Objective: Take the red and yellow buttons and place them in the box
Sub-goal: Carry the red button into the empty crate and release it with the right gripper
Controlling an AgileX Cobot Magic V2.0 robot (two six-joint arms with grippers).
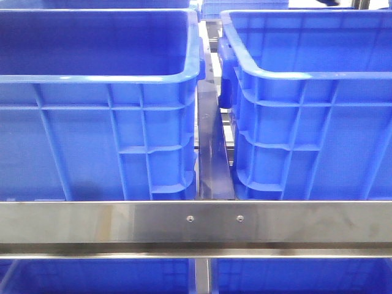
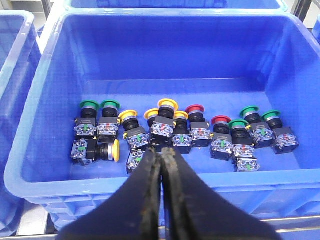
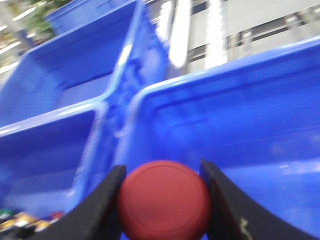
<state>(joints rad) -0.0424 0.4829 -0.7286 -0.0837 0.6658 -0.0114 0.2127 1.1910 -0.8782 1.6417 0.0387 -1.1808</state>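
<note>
The right gripper is closed on a red push button. The domed red cap sits squarely between the two black fingers and touches both of them. Beyond the fingertips lies the interior of a blue plastic crate; a second blue crate stands beside it, rim to rim. This view is motion-blurred, so the button body under the cap cannot be made out. A few more small buttons show at the picture's edge beside one finger; they are too blurred to identify.

The left gripper has its two black fingers pressed together, tip to tip, with nothing between them. It hangs over the near wall of a blue bin. Just beyond the fingertips, on the bin floor, lies a loose row of push buttons with contact blocks:
- yellow-capped buttons directly ahead of the tips, plus one yellow button lying on its side off to one flank;
- red-capped buttons just to the other flank of the tips;
- green-capped buttons at both outer ends of the row.

The front view shows two blue ribbed crates side by side behind a steel rail. Only a bit of a dark gripper appears in it, at the top right edge.
</note>
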